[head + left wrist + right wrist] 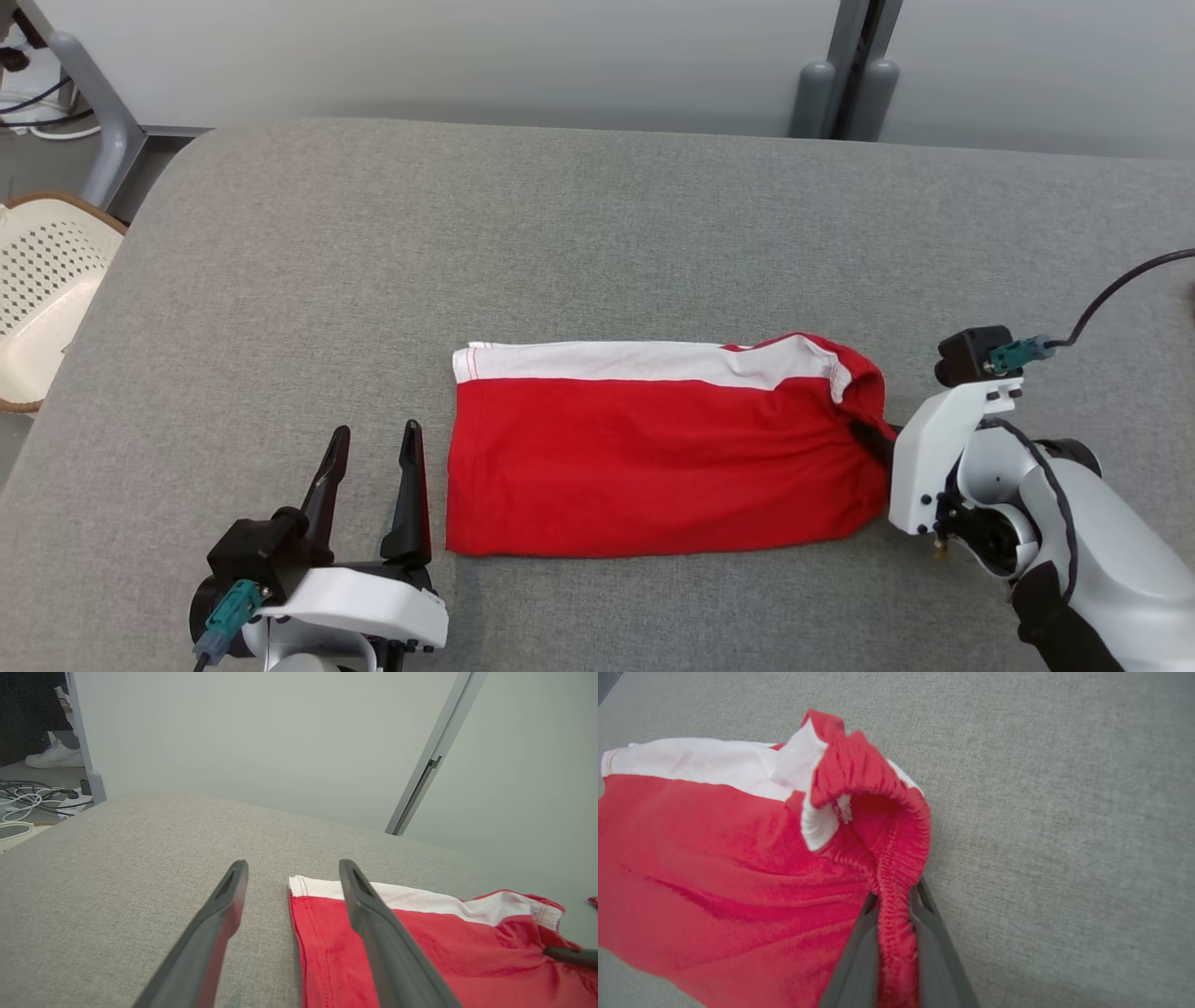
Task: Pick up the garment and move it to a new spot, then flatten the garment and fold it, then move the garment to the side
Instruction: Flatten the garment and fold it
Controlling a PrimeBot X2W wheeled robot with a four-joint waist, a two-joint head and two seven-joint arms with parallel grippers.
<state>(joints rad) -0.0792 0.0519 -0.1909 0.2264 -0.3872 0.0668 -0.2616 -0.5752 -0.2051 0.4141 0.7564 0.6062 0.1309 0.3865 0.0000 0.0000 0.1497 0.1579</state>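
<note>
On the grey cloth-covered table (597, 233) lies a red fabric garment (653, 467), mostly flat, with a white band along its far edge. At the garment's right end the right gripper (896, 898) pinches the bunched elastic waistband. Just beside the garment's left edge sits the left gripper (378, 448), fingers spread wide, holding nothing. Well left of the garment stands a cream perforated basket (47, 280).
</note>
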